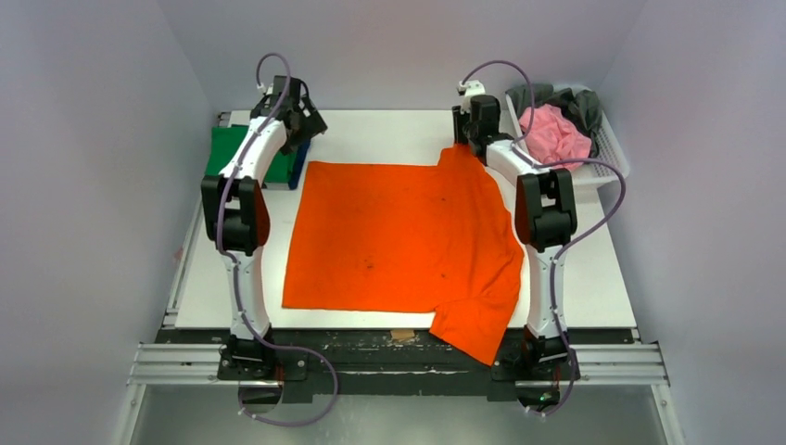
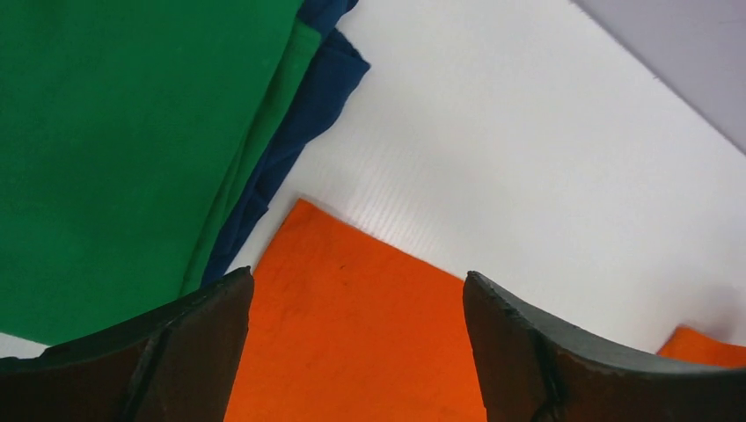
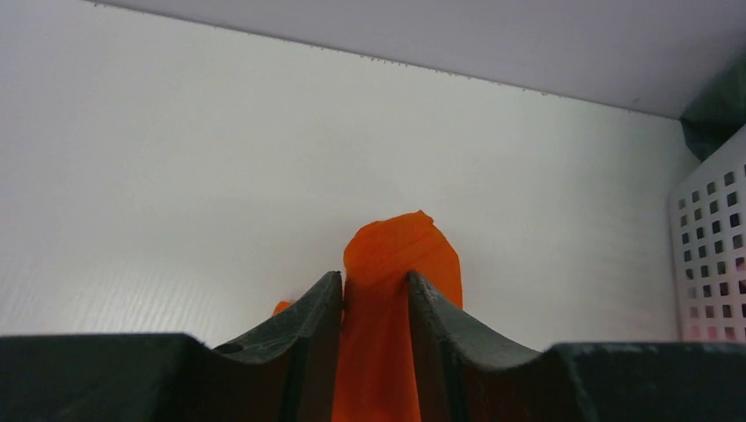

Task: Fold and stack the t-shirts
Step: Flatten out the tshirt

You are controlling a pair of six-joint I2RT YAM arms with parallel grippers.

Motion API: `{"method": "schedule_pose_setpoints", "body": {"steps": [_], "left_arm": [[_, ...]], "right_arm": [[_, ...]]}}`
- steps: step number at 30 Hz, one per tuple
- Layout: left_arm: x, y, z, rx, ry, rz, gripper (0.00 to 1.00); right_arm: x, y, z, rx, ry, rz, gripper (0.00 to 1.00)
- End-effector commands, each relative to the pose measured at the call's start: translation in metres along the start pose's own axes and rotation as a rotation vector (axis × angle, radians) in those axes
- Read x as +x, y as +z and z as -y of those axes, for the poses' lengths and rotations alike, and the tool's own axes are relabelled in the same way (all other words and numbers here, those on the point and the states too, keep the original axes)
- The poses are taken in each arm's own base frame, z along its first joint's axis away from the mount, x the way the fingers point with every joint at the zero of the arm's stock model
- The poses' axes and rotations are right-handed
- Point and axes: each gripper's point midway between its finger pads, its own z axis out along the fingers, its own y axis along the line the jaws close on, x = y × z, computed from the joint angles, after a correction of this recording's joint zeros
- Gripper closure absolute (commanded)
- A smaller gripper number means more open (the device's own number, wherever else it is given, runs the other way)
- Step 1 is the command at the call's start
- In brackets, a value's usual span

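Observation:
A bright orange t-shirt [image 1: 399,236] lies spread on the white table, one sleeve hanging over the near edge. My right gripper [image 1: 470,141] is slightly open around its far right corner; the orange cloth [image 3: 393,264] bunches between the fingers and pokes out past the tips. My left gripper [image 1: 298,125] is open just above the shirt's far left corner [image 2: 352,299], a finger [image 2: 198,334] on each side, empty. A folded green shirt [image 2: 114,149] lies on a folded dark blue shirt [image 2: 303,114] to the left of that corner. Pink [image 1: 554,133] and dark grey [image 1: 584,104] shirts lie in the basket.
The white mesh basket [image 1: 614,148] stands at the far right corner of the table; its wall shows in the right wrist view [image 3: 714,255]. The green and blue stack [image 1: 225,153] sits at the far left. Grey walls enclose the table.

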Motion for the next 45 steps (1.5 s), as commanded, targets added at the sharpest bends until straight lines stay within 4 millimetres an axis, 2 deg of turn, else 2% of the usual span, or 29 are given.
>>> {"method": "schedule_pose_setpoints", "body": {"steps": [1, 4, 6, 9, 13, 17, 20, 26, 29, 32, 35, 38, 42, 45], "left_arm": [[-0.018, -0.044, 0.026, 0.097, 0.01, 0.031, 0.1], [0.0, -0.059, 0.03, 0.138, 0.036, 0.006, 0.01], [0.016, -0.064, 0.035, 0.168, 0.054, -0.032, 0.0], [0.043, -0.064, 0.04, 0.217, 0.068, -0.109, 0.0], [0.076, -0.055, 0.035, 0.236, 0.054, -0.212, 0.0], [0.107, -0.045, 0.017, 0.195, 0.052, -0.295, 0.0], [0.13, -0.041, -0.006, 0.118, 0.053, -0.355, 0.0], [0.173, -0.046, -0.044, 0.009, 0.047, -0.48, 0.0], [0.186, -0.056, -0.056, -0.022, 0.045, -0.52, 0.0], [0.189, -0.068, -0.066, -0.054, 0.045, -0.524, 0.0], [0.187, -0.077, -0.088, -0.155, 0.067, -0.506, 0.0], [0.187, -0.078, -0.103, -0.217, 0.092, -0.494, 0.0], [0.188, -0.08, -0.109, -0.237, 0.093, -0.498, 0.0], [0.187, -0.082, -0.112, -0.24, 0.095, -0.488, 0.0]], "right_arm": [[-0.058, -0.032, -0.007, -0.054, 0.036, 0.077, 0.67], [-0.054, -0.059, -0.007, -0.058, 0.059, 0.068, 0.65], [-0.054, -0.076, -0.005, -0.057, 0.072, 0.063, 0.64], [-0.037, -0.093, -0.004, -0.05, 0.097, -0.028, 0.63], [-0.003, -0.116, -0.007, -0.032, 0.183, -0.163, 0.62], [0.032, -0.142, 0.004, 0.059, 0.247, -0.254, 0.62], [0.055, -0.165, 0.018, 0.157, 0.284, -0.307, 0.62], [0.111, -0.21, 0.029, 0.277, 0.352, -0.419, 0.63], [0.133, -0.227, 0.041, 0.359, 0.352, -0.465, 0.63], [0.147, -0.239, 0.056, 0.451, 0.369, -0.483, 0.63], [0.15, -0.244, 0.063, 0.484, 0.42, -0.465, 0.63], [0.154, -0.245, 0.072, 0.504, 0.46, -0.458, 0.63], [0.169, -0.239, 0.083, 0.514, 0.494, -0.485, 0.64], [0.179, -0.229, 0.084, 0.488, 0.512, -0.506, 0.66]]}}
